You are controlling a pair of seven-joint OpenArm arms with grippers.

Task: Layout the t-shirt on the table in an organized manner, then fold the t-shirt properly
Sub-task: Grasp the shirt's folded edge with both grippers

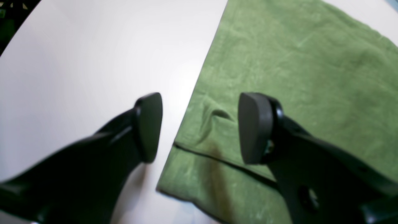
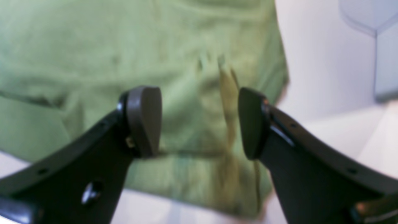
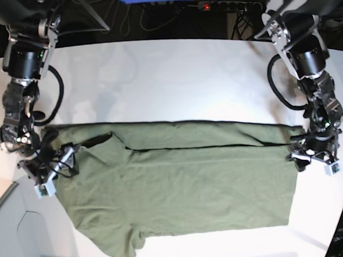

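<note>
Jaws wide on both the left gripper (image 1: 200,127) and right gripper (image 2: 200,123), nothing held — regrasp the t-shirt (image 3: 181,186) edges evenly, keeping the fold line straight.

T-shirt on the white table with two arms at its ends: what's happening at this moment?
A two-armed robot is folding the olive-green t-shirt on the table. The far long edge has already been folded over toward the middle, leaving a straight fold line across the shirt. The left claw sits at one end and the right claw at the other, both just above the cloth. Both are open and hold nothing.
</note>
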